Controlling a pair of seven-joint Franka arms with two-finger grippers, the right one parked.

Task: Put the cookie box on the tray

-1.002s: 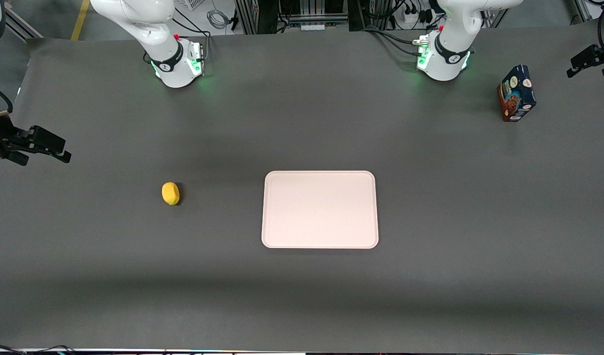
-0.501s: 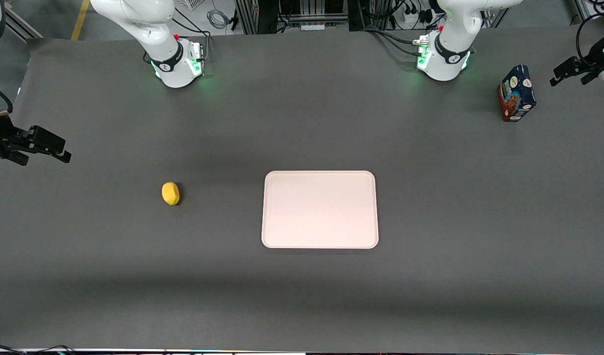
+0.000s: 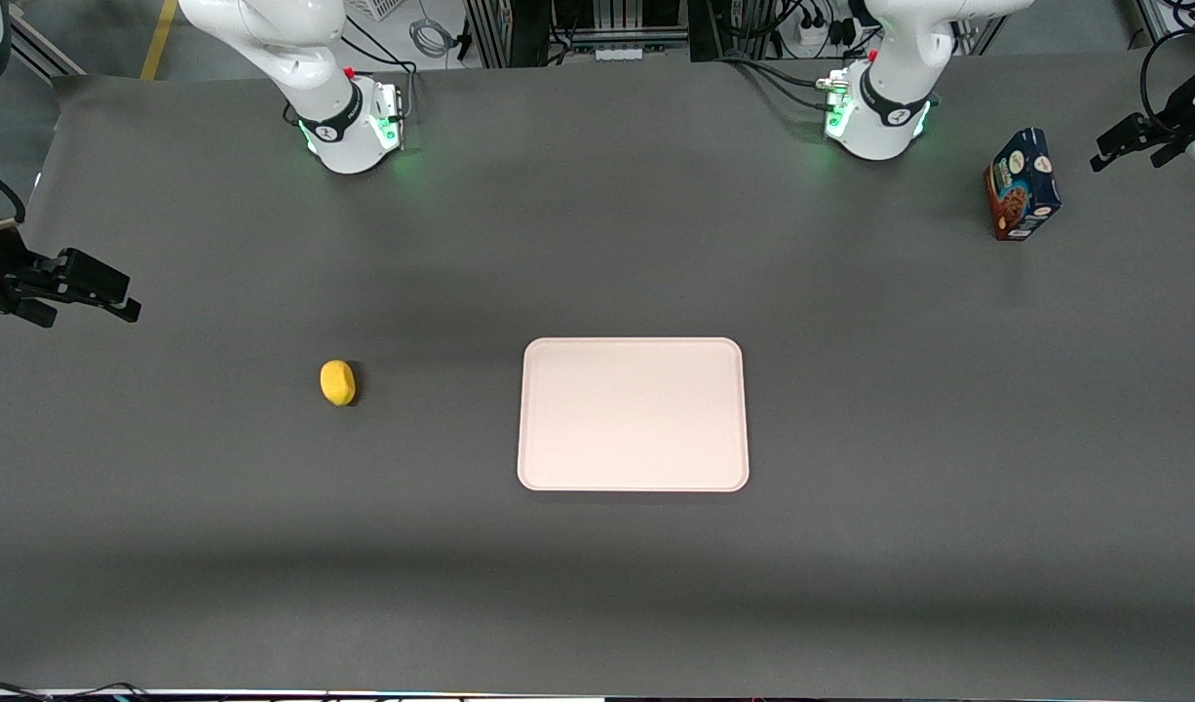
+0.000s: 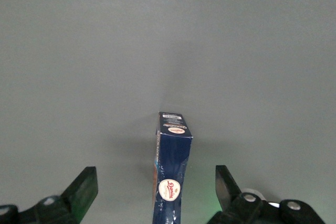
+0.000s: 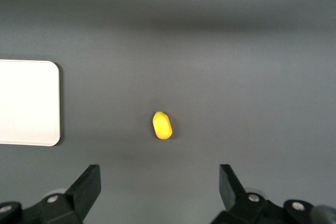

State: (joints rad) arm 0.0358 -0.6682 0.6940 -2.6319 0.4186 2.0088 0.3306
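Observation:
The cookie box [image 3: 1021, 185] stands upright on the table toward the working arm's end, near that arm's base. It is navy with a brown cookie face. The left gripper [image 3: 1132, 146] hangs in the air beside the box, a little farther out toward the table's end, and does not touch it. In the left wrist view the gripper [image 4: 156, 182] is open and empty. The box [image 4: 173, 153] stands lower down, in line with the gap between the black fingers [image 4: 84, 184]. The pale pink tray [image 3: 633, 486] lies flat mid-table, nearer the front camera than the box, with nothing on it.
A small yellow lemon-like object [image 3: 337, 382] lies on the table beside the tray, toward the parked arm's end. It also shows in the right wrist view [image 5: 162, 125], along with the tray's edge [image 5: 56, 103]. The working arm's base [image 3: 878, 117] stands beside the box.
The left gripper has moved a little closer to the cookie box and turned, and its white wrist has come into the front view. The box, tray and lemon have not moved.

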